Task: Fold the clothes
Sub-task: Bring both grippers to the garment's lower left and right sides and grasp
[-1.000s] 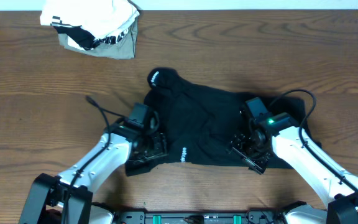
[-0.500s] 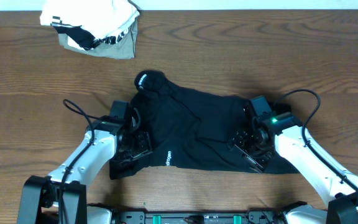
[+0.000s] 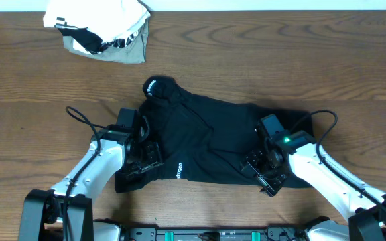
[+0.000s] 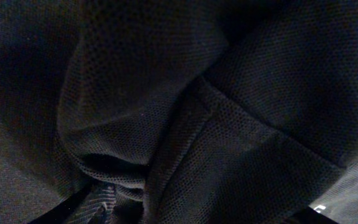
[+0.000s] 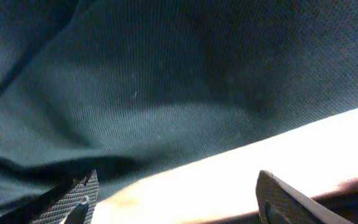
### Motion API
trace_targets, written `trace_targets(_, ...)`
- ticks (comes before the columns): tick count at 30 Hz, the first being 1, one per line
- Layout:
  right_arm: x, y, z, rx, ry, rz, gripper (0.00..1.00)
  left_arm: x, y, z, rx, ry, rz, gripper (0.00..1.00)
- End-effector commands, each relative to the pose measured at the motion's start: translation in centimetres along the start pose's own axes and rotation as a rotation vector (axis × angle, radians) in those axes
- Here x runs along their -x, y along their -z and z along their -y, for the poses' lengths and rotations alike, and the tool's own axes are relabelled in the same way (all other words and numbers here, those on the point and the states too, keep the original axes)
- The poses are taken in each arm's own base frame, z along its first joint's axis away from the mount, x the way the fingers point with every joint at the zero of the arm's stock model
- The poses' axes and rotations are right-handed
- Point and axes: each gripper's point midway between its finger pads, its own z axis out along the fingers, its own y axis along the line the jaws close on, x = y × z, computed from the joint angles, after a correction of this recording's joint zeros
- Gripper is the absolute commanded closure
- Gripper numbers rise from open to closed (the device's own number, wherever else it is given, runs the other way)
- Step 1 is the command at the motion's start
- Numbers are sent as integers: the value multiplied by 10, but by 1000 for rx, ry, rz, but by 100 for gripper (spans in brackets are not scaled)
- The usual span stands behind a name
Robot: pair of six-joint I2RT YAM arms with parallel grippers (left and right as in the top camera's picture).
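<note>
The black garment (image 3: 213, 144) lies crumpled and spread across the middle of the wooden table, with its white logo (image 3: 178, 171) near the front edge and its white neck tag (image 3: 151, 86) on the bunched far-left tip. My left gripper (image 3: 143, 159) sits on the garment's left front part. In the left wrist view the black fabric (image 4: 229, 93) fills the frame, and a fold is bunched between the jaws (image 4: 191, 208). My right gripper (image 3: 265, 175) is at the garment's right front edge. Its fingers (image 5: 179, 199) stand wide apart over the edge of the fabric (image 5: 166, 74).
A white-and-grey bundle with black-and-white striped trim (image 3: 102, 30) lies at the far left of the table (image 3: 32, 100). The left arm's cable (image 3: 79, 115) loops out to the left, and the right arm's cable (image 3: 327, 124) arcs over the garment's right end.
My left gripper pulled the garment's left side to the left, then held still. My right gripper shifted a little left and toward the front edge.
</note>
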Motion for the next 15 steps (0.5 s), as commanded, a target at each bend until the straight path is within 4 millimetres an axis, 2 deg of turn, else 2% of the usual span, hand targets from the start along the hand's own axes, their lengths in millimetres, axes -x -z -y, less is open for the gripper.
trace_targets(1, 3, -6, 2, 8, -82, 25, 21, -5, -9, -28, 115, 11, -12, 30)
trace_targets(6, 7, -15, 6, 19, -134, 39, 22, -6, -9, -29, 118, 13, -17, 30)
trace_targets(9, 15, -16, 8, 15, -139, 80, 31, -6, -9, -29, 119, 13, -18, 30)
trace_targets(15, 29, -15, 12, -1, -131, 167, 32, -6, -9, -29, 119, 12, -18, 30)
